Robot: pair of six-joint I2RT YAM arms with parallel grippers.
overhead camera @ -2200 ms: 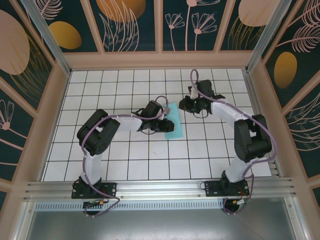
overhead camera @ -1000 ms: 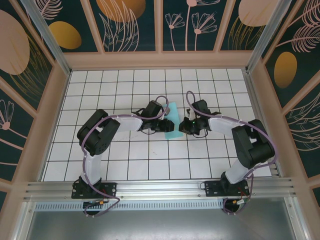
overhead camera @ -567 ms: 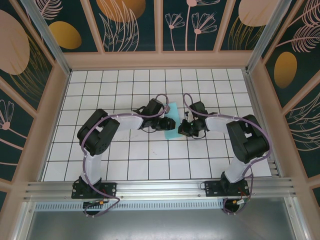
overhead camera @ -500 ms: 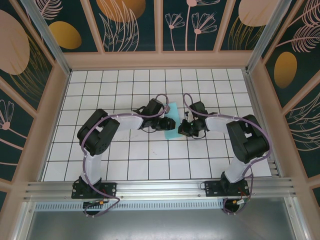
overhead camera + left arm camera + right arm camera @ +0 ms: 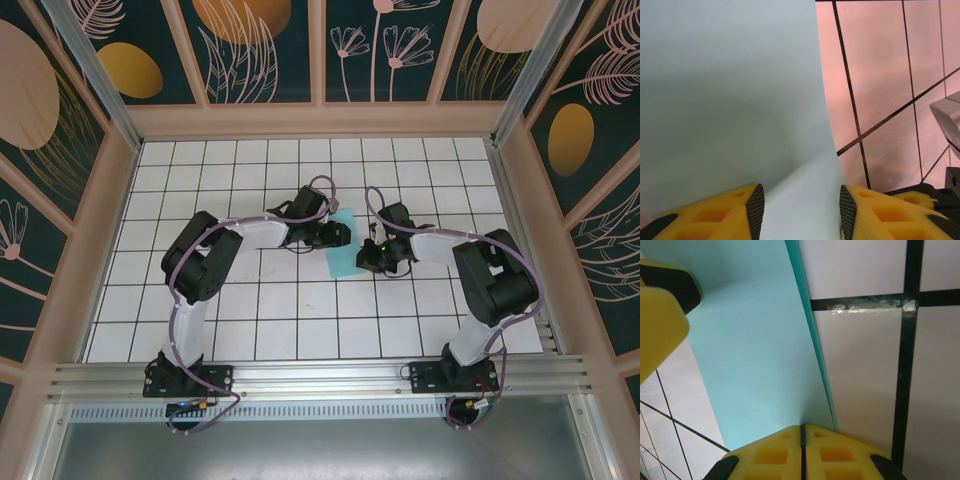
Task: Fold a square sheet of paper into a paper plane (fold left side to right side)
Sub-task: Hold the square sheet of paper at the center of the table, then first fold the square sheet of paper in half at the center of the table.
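The square sheet of paper (image 5: pixel 343 257) lies mid-table as a narrow turquoise rectangle, folded double; two stacked edges show along its right side in the right wrist view (image 5: pixel 755 355). My left gripper (image 5: pixel 338 236) sits over the sheet's left part, open, and the paper (image 5: pixel 730 100) runs flat beneath and between its fingertips (image 5: pixel 801 212). From the right, my right gripper (image 5: pixel 366 262) stands shut, its joined tips (image 5: pixel 802 432) pressing on the sheet close to the doubled right edge. One yellow finger of the left gripper (image 5: pixel 662 315) shows over the paper's far corner.
The white grid table (image 5: pixel 300 320) is boxed in by a wooden frame (image 5: pixel 120 200) with patterned panels. Both arms bend inward from their bases at the near rail (image 5: pixel 320 378). Part of the right gripper's grey body (image 5: pixel 947 115) stands just beside the left fingers.
The left gripper has opened wider and shifted slightly toward the far side over the sheet. The right gripper has come down onto the paper's right edge, still shut.
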